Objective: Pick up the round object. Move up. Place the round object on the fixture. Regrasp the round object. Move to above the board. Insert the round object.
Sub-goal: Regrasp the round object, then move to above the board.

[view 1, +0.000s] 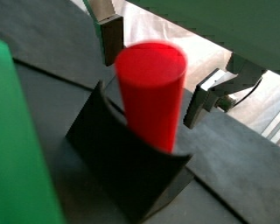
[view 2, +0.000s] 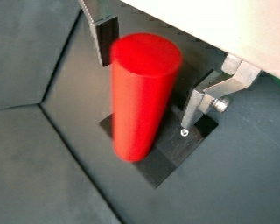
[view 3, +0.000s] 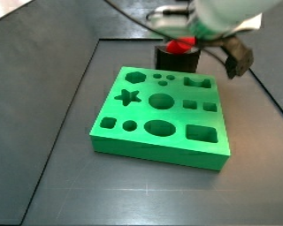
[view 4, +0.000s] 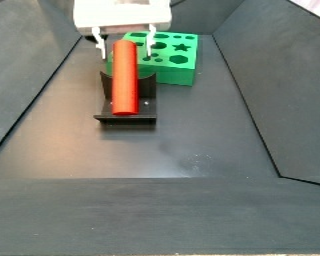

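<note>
Red and upright-leaning, the round object [view 2: 145,96] rests on the fixture [view 1: 122,153], so picking and placing look done. My gripper [view 4: 123,38] hovers around its upper end, jaws spread with a finger [view 2: 206,96] apart from the peg on each side, gripping nothing. Regrasping, moving above the board [view 3: 162,115] on the worktop [view 4: 190,140] and inserting remain.
</note>
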Controlling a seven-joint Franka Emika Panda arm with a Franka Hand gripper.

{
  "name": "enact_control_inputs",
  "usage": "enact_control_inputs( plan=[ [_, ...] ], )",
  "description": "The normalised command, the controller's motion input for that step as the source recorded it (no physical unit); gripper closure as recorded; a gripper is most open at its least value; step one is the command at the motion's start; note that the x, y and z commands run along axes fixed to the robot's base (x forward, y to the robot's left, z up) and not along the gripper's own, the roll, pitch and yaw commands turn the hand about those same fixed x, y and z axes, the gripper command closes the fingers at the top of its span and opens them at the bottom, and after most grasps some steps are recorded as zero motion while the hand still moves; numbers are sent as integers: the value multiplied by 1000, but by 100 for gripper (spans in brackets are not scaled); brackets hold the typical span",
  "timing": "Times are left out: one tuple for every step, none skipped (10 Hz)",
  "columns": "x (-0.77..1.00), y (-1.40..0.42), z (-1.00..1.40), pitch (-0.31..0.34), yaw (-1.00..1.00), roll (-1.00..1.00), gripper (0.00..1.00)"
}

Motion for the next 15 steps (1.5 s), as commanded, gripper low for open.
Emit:
enact_control_inputs(
  plan=[
    [81,1,-208,-4,-38,64,0],
    [0,0,0,0,0,0,100],
    [-153,139,1000,59,109,-193,100],
    [-153,137,1000,53,106,-203,100],
    [-154,131,1000,10,99,-201,100],
    [-150,122,1000,-39,84,-153,100],
    [-146,118,1000,-57,75,-129,100],
    [-143,111,1000,-72,41,-94,100],
    [-141,106,1000,-71,13,-70,100],
    [-137,100,1000,-66,-11,-59,100],
    [-136,95,1000,-57,-24,-56,100],
    [-131,87,1000,-35,-40,-55,100],
    [-129,82,1000,-16,-45,-53,100],
    [-125,70,1000,10,-46,-56,100],
    [-123,65,1000,24,-45,-56,100]
  ],
)
